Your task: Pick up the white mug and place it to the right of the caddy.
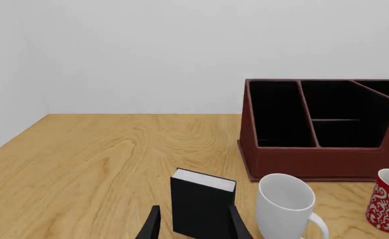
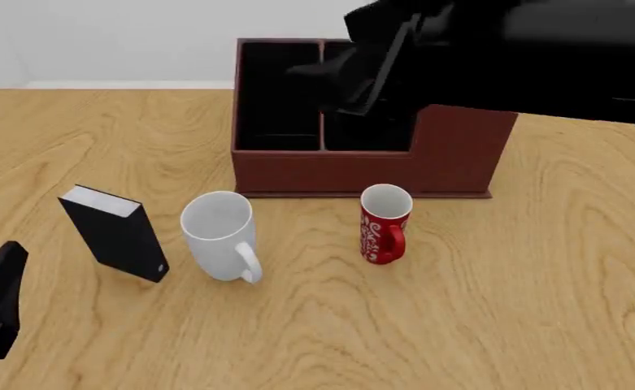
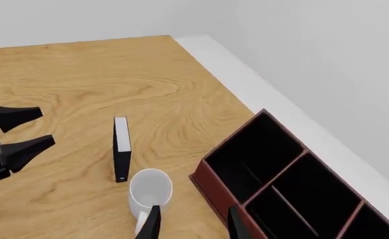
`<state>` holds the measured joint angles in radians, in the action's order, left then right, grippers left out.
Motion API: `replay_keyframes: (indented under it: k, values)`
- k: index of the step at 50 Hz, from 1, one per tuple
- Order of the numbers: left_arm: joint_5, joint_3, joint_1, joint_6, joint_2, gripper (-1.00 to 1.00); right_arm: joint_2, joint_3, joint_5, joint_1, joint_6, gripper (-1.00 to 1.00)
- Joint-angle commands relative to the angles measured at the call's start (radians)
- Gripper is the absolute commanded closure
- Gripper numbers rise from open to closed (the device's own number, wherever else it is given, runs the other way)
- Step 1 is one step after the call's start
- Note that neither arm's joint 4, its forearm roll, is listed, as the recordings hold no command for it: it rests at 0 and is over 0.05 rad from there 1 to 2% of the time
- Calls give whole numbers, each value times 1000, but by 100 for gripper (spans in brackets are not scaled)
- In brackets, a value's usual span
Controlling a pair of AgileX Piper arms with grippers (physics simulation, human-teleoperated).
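The white mug (image 2: pixel 219 236) stands upright on the table in front of the caddy (image 2: pixel 361 166), its handle turned toward the near edge. My left gripper (image 1: pixel 194 229) is open and empty, low at the near left, in front of the black box and left of the white mug (image 1: pixel 284 204). My right gripper (image 3: pixel 193 226) is open and empty too. It hangs high over the caddy (image 3: pixel 274 184), looking down on the white mug (image 3: pixel 150 191). In the front view the right arm (image 2: pixel 491 49) covers the caddy's back right part.
A black slab-shaped box (image 2: pixel 116 234) stands on edge left of the white mug. A red mug with white swirls (image 2: pixel 384 223) stands right of it, close to the caddy's front wall. Bare wood lies right of the caddy.
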<state>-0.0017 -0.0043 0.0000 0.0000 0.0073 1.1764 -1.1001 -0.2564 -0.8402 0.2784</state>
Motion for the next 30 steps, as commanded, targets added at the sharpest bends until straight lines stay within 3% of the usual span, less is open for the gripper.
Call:
replay_keyframes:
  k: [1,14,30]
  values:
    - [0,0,0,0,0,-100,70,-9,-18,1,-54,-100]
    - [0,0,0,0,0,-100,130,-28,-51,1,-122,-100]
    - [0,0,0,0,0,-100,258,-66,-67,-68,-231,-100]
